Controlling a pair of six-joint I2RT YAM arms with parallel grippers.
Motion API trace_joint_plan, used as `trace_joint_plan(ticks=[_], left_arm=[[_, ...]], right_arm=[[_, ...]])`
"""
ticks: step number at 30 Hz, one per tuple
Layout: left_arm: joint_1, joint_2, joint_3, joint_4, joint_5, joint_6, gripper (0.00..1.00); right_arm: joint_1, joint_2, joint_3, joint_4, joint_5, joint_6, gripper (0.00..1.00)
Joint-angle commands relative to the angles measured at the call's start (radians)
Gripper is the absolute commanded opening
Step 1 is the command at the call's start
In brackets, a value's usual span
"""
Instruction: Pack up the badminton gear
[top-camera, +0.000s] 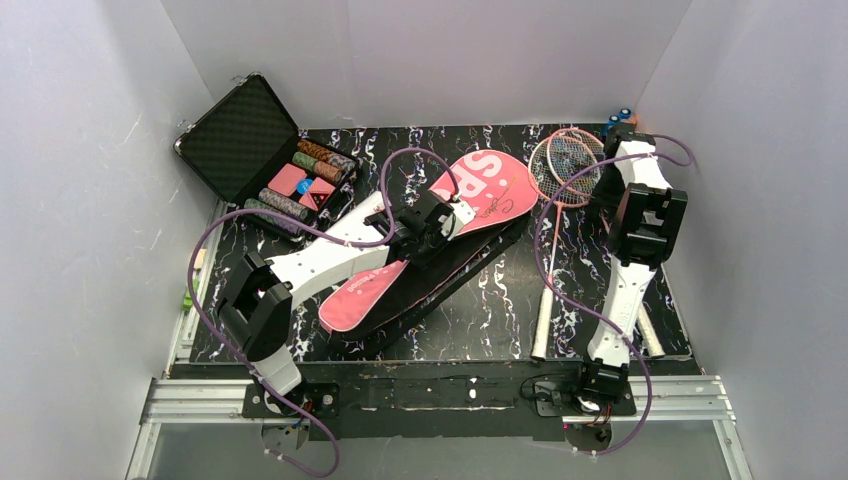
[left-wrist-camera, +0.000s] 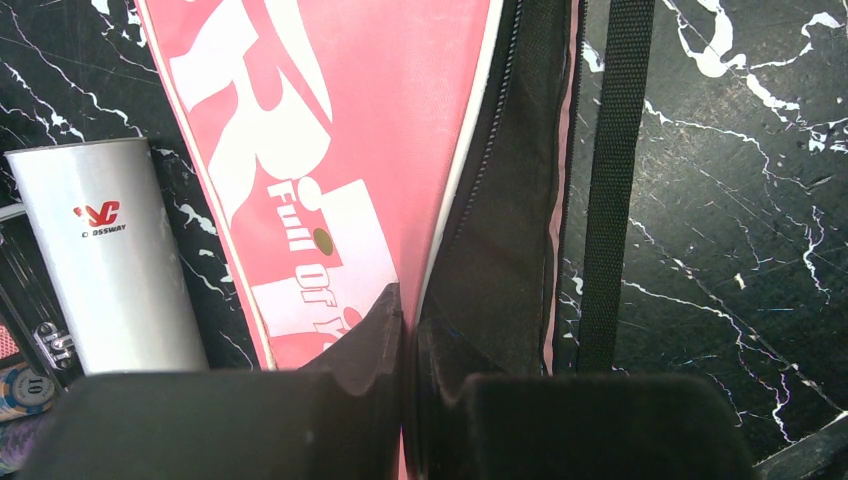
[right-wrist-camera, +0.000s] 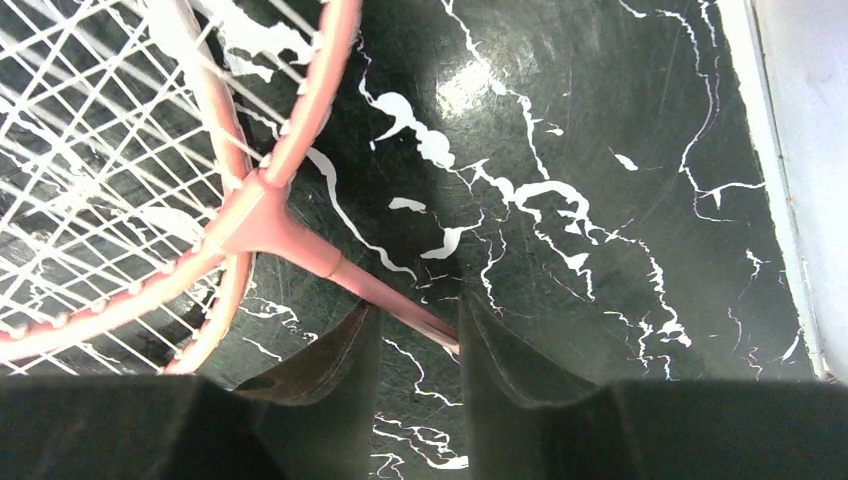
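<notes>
Left pincer (left-wrist-camera: 410, 335): pressed together, pinching the zip edge of the pink bag (left-wrist-camera: 330, 130), where the pink face meets the black inner lining. The bag lies slantwise across the middle of the bench (top-camera: 480, 310), narrow end near-left, wide lettered end far-right. Its black strap (left-wrist-camera: 612, 200) runs flat along the bench just right of the open side. The white tube (left-wrist-camera: 110, 260) lies just left of the bag, beside the pinched edge.

Right pincer (right-wrist-camera: 418, 325): spread, one finger on each side of a racket's pink shaft (right-wrist-camera: 385, 290), just below the throat. The shaft touches my right-hand finger (right-wrist-camera: 500, 370); a gap shows at the other finger, so I do not clamp it.

The two rackets (top-camera: 565, 165) lie at the far right of the bench, heads overlapping right beside the bag's wide end, white handles (top-camera: 541, 325) pointing toward the near edge.

The black case (top-camera: 240, 140) stands open at the far left, with chips (top-camera: 300, 185) inside.
</notes>
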Motion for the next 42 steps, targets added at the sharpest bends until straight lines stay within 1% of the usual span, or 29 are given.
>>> trace_joint_plan(ticks=[1, 2, 3, 10, 11, 12, 16, 17, 19, 21, 24, 28, 30, 31, 32, 35, 39, 42], left_arm=[[0.002, -0.073, 0.017, 0.028, 0.003, -0.002, 0.00], [0.002, -0.075, 0.017, 0.029, 0.003, -0.002, 0.00], [0.002, -0.077, 0.017, 0.028, 0.005, -0.001, 0.00], [0.002, -0.096, 0.018, 0.026, 0.000, -0.001, 0.00], [0.002, -0.100, 0.017, 0.025, 0.000, 0.000, 0.00], [0.002, -0.103, 0.017, 0.025, 0.000, -0.001, 0.00], [0.002, -0.112, 0.017, 0.023, 0.000, 0.000, 0.00], [0.002, -0.115, 0.015, 0.022, 0.000, 0.000, 0.00], [0.002, -0.119, 0.017, 0.022, -0.003, 0.002, 0.00], [0.002, -0.126, 0.018, 0.022, -0.006, 0.003, 0.00], [0.002, -0.133, 0.016, 0.021, -0.008, 0.005, 0.00], [0.002, -0.139, 0.008, 0.023, -0.010, 0.009, 0.00], [0.002, -0.139, 0.004, 0.025, -0.013, 0.010, 0.00], [0.002, -0.139, 0.006, 0.025, -0.013, 0.011, 0.00], [0.002, -0.140, 0.006, 0.025, -0.013, 0.011, 0.00], [0.002, -0.143, 0.005, 0.025, -0.016, 0.010, 0.00], [0.002, -0.147, 0.001, 0.025, -0.013, 0.010, 0.00], [0.002, -0.143, -0.002, 0.021, -0.012, 0.011, 0.00]], right_arm=[[-0.003, -0.025, 0.012, -0.045, -0.053, 0.015, 0.33], [-0.001, -0.033, 0.002, -0.043, -0.062, 0.016, 0.30], [0.003, -0.045, -0.014, -0.036, -0.071, 0.016, 0.28], [0.048, -0.105, -0.113, -0.015, -0.067, 0.009, 0.25], [0.055, -0.111, -0.124, -0.012, -0.060, 0.007, 0.24], [0.060, -0.118, -0.138, -0.010, -0.055, 0.005, 0.21], [0.079, -0.152, -0.205, 0.005, -0.048, 0.011, 0.18], [0.084, -0.164, -0.221, 0.009, -0.050, 0.015, 0.19], [0.091, -0.183, -0.253, 0.017, -0.055, 0.027, 0.26], [0.097, -0.191, -0.276, 0.016, -0.052, 0.032, 0.30], [0.105, -0.188, -0.295, 0.000, -0.033, 0.040, 0.38], [0.112, -0.205, -0.348, 0.014, -0.021, 0.049, 0.41], [0.117, -0.222, -0.375, 0.027, -0.024, 0.058, 0.37], [0.119, -0.229, -0.385, 0.031, -0.024, 0.062, 0.33], [0.122, -0.235, -0.391, 0.030, -0.024, 0.067, 0.27], [0.136, -0.255, -0.396, 0.027, -0.010, 0.073, 0.01], [0.177, -0.328, -0.376, 0.004, 0.051, 0.075, 0.01], [0.247, -0.401, -0.352, -0.029, 0.103, 0.075, 0.01]])
